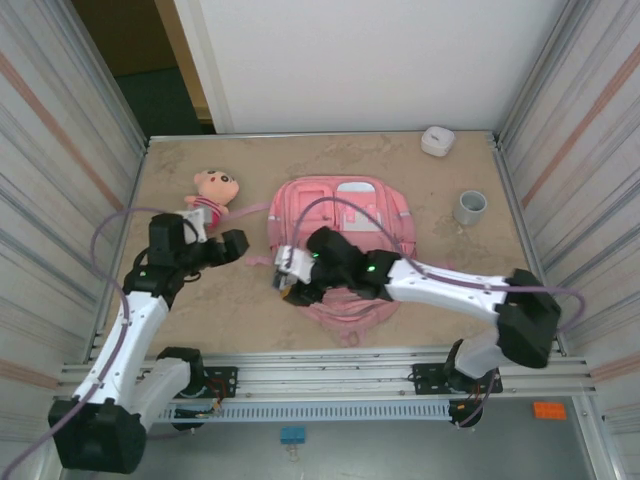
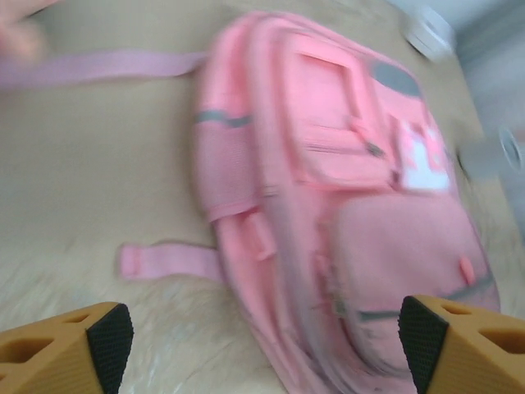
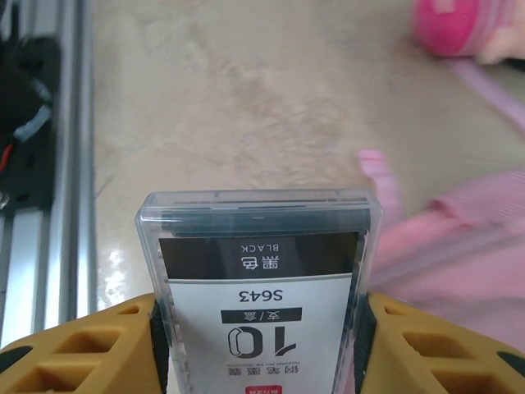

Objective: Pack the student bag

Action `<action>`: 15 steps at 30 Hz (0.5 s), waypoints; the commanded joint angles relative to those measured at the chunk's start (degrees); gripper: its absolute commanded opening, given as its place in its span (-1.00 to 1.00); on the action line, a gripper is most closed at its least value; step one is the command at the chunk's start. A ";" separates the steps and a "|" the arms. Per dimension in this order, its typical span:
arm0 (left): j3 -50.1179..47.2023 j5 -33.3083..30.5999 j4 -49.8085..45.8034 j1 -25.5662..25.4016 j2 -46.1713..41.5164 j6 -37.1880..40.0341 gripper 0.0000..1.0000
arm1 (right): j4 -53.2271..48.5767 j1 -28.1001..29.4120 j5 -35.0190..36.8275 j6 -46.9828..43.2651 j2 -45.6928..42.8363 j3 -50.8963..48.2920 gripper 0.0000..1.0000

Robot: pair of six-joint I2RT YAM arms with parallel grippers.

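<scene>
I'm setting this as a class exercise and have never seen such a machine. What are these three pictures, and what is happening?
Two white robot arms are bolted at a table's near edge. One camera looks down from above; one sits on each wrist. On the table lie a large pink fabric backpack, a small plush doll in pink, a grey cup and a small white container. The right pincer grips a clear plastic box with a black-and-white label. The left pincer is open and empty, beside the backpack.
</scene>
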 commanded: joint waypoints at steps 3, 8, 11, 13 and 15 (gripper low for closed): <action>4.57 -2.34 4.87 -11.52 5.95 24.20 0.68 | 4.85 -7.46 -1.66 8.28 -14.20 -8.45 -0.06; 8.96 -4.51 4.75 -21.50 15.07 35.78 0.65 | 2.47 -14.72 -2.67 11.13 -25.83 -13.58 -0.06; 12.54 -7.47 3.52 -29.26 21.42 43.19 0.66 | -0.03 -18.60 -2.38 12.58 -31.75 -16.10 -0.06; 14.50 -12.00 2.97 -35.04 25.38 48.51 0.73 | -1.60 -21.08 -1.88 13.63 -35.50 -17.58 -0.05; 15.21 -16.39 4.04 -40.29 28.81 53.25 0.81 | -2.31 -23.26 -0.80 15.42 -39.45 -19.57 -0.05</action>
